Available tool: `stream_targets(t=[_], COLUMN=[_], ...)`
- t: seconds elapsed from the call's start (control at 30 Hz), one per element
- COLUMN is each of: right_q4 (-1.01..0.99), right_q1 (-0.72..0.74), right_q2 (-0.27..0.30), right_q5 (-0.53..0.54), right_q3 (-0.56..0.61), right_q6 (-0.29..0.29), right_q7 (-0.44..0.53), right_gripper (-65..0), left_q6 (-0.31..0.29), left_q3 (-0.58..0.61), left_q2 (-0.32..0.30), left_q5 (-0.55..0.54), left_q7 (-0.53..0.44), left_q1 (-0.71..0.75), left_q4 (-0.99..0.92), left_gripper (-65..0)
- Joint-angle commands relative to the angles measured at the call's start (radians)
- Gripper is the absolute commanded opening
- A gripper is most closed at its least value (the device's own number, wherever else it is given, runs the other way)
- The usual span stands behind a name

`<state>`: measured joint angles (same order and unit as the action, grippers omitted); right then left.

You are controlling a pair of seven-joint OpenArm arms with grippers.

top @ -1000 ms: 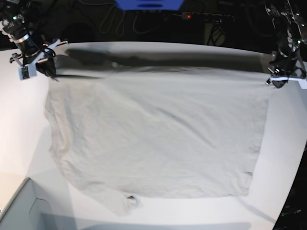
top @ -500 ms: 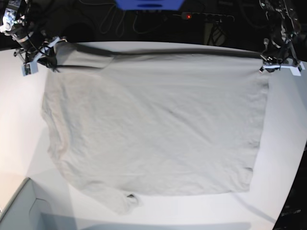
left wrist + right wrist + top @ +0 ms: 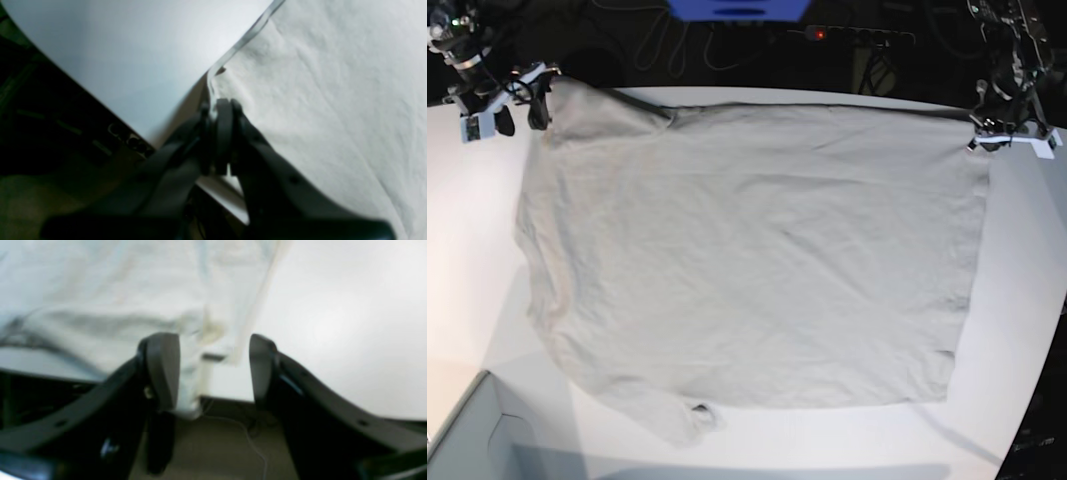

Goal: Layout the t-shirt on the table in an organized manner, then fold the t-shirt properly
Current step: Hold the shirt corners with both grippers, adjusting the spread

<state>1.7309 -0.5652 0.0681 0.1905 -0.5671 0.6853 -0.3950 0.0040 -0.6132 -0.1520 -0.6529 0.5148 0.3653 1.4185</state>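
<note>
A grey box corner (image 3: 467,435) sits at the near left of the white desk (image 3: 1027,300), just ahead of the t-shirt (image 3: 757,250), which lies spread flat across most of the surface, one sleeve bunched at its near left edge. At the far right corner, the left pincer (image 3: 218,110) is pressed together, pinching the t-shirt's edge. At the far left corner, the right pincer (image 3: 213,356) stands spread, the fabric's corner lying loose between its fingers (image 3: 163,366).
</note>
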Motion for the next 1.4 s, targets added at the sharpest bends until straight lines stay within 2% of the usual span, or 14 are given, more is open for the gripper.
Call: stream_targets(t=[0.0, 0.07, 0.23, 0.5, 0.83, 0.93, 1.1, 1.37], right_q4=[0.033, 0.028, -0.055, -0.187, -0.193, -0.193, -0.194, -0.128], right_q1=[-0.014, -0.019, 0.010, 0.055, 0.047, 0.046, 0.044, -0.002], right_q2=[-0.006, -0.027, -0.034, -0.032, -0.035, -0.035, -0.038, -0.038], right_q5=[0.017, 0.016, 0.014, 0.014, 0.014, 0.014, 0.014, 0.017], right_q3=[-0.001, 0.011, 0.055, 0.048, 0.055, 0.055, 0.057, 0.049], right_q6=[0.013, 0.013, 0.013, 0.013, 0.013, 0.013, 0.013, 0.013], right_q7=[0.024, 0.024, 0.024, 0.024, 0.024, 0.024, 0.023, 0.024], right_gripper=[-30.7, -30.6, -30.6, -30.7, -31.5, -39.1, -64.0, -65.0], left_q6=[-0.003, -0.003, -0.003, -0.003, -0.003, -0.003, -0.003, -0.003], left_q3=[-0.004, -0.004, -0.003, -0.003, -0.003, -0.003, -0.003, -0.003], left_q2=[-0.013, -0.011, 0.007, 0.007, 0.007, 0.007, 0.007, 0.007], left_q5=[-0.002, -0.002, -0.002, -0.002, -0.002, -0.002, -0.002, -0.002], left_q7=[-0.018, -0.018, -0.018, -0.017, -0.017, -0.017, -0.017, -0.017], left_q1=[0.001, 0.001, -0.002, 0.001, 0.002, 0.002, 0.002, 0.002], left_q4=[0.018, 0.018, 0.020, 0.011, 0.011, 0.011, 0.011, 0.011], left_gripper=[-65.0, -65.0, -65.0, -65.0, -65.0, -65.0, -65.0, -65.0])
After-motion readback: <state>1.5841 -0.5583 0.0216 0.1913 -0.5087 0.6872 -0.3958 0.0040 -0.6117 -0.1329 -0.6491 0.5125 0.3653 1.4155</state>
